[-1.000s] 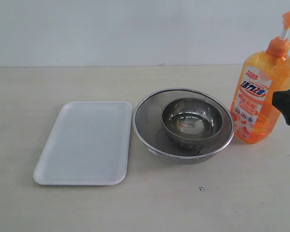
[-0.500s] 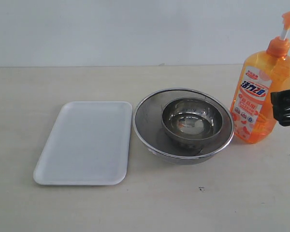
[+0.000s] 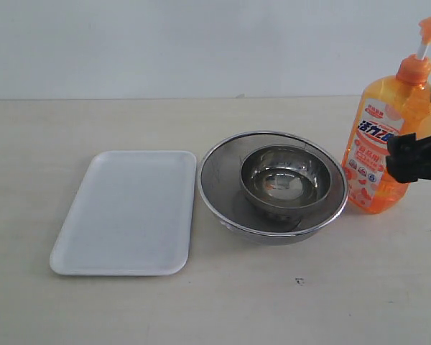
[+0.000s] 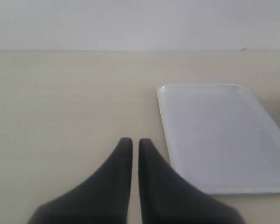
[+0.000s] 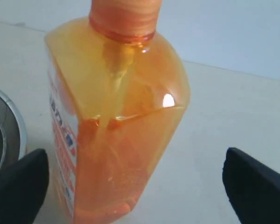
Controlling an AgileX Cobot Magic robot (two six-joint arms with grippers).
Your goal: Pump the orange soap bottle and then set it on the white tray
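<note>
- The left fingers (image 4: 123, 161) are pressed together, holding nothing, over the tabletop (image 4: 60, 102) just beside the white tray (image 4: 214, 140).
- The tray lies flat at 9 o'clock of the large steel bowl (image 3: 217, 176).
- The small steel bowl (image 3: 284, 180) sits inside the large 1.
- The orange soap bottle (image 3: 373, 162) stands upright at 3 o'clock of the bowls, well apart from the tray.
- The right fingers (image 5: 254, 186) are spread wide, 1 on each side of the bottle's lower body, not gripping it.

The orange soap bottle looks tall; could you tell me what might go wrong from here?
The open right hand straddles the orange soap bottle; closing off-centre could tip it against the steel bowls beside it. The white tray lies beyond those bowls, so a low carry might clip their rims.
</note>
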